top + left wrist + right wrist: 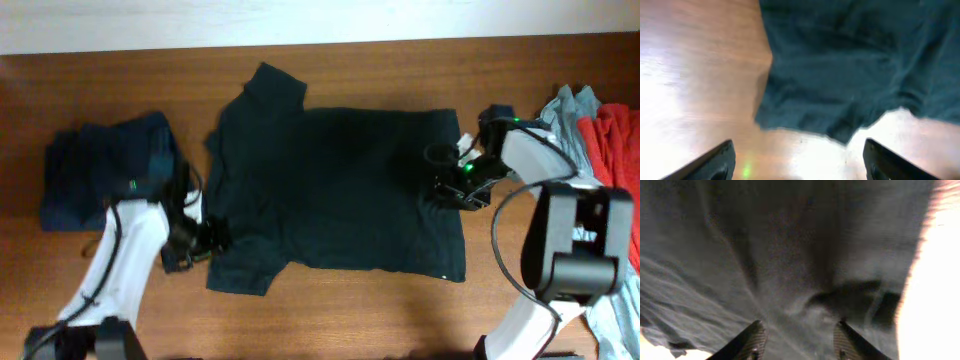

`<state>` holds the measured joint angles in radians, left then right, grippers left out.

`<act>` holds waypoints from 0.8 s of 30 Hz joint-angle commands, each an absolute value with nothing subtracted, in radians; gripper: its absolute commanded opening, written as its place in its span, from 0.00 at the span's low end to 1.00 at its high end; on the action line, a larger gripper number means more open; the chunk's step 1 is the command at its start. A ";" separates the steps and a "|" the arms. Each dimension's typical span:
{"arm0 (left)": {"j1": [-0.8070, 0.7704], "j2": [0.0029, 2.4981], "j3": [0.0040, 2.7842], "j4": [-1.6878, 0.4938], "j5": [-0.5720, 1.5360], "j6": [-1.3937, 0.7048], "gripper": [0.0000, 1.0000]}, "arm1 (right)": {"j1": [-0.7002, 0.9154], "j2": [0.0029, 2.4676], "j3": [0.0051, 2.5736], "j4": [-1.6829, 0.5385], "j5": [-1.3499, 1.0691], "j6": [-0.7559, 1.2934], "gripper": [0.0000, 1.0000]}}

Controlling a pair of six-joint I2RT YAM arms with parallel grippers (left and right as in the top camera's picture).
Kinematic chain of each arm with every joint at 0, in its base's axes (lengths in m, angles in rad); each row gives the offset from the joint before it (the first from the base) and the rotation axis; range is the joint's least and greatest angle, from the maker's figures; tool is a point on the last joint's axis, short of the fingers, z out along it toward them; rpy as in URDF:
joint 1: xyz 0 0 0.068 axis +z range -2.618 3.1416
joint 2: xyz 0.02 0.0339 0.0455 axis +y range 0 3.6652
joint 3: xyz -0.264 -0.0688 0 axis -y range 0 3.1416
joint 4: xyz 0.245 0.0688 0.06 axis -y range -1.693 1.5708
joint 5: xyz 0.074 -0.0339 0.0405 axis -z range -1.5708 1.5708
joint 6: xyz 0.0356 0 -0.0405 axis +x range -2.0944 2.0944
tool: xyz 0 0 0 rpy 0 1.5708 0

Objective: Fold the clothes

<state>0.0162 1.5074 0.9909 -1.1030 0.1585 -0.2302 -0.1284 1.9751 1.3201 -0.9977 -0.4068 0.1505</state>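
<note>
Count: one wooden table (350,310), two arms, two grippers, and cloth in four colours. With 12 o'clock taken as the far edge of the table in the overhead view, one black T-shirt (340,190) lies spread flat at the centre. Its long axis runs from 9 o'clock to 3 o'clock, with the neck end toward 9 and the hem toward 3. One sleeve points to 12 o'clock and the other to about 7 o'clock. One navy garment (105,175) lies folded at 9 o'clock, just clear of the shirt. At 3 o'clock there is a loose heap of grey-blue cloth (575,110) and red cloth (620,150); the number of pieces in the heap cannot be told. The left gripper (205,238) sits at the 7 o'clock sleeve. In the left wrist view its two fingers (720,160) are spread wide, with bare table between them and the sleeve edge just ahead; they grasp nothing. The right gripper (445,175) sits on the hem edge at 3 o'clock. In the right wrist view its two fingers (752,340) stand apart, with black cloth lying between and beneath them. That view is dim, and it does not show whether the tips press into the cloth.
</note>
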 commanded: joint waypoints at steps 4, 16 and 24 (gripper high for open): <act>0.016 1.491 0.685 -0.810 0.214 -0.353 0.76 | -0.132 1.885 1.315 -0.996 -0.440 0.142 0.56; 0.023 1.501 0.639 -0.772 0.293 -0.512 0.01 | -0.132 1.884 1.315 -1.013 -0.446 0.142 0.56; 0.023 1.492 0.638 -1.010 0.415 -0.477 0.00 | -0.132 1.884 1.315 -1.021 -0.445 0.134 0.56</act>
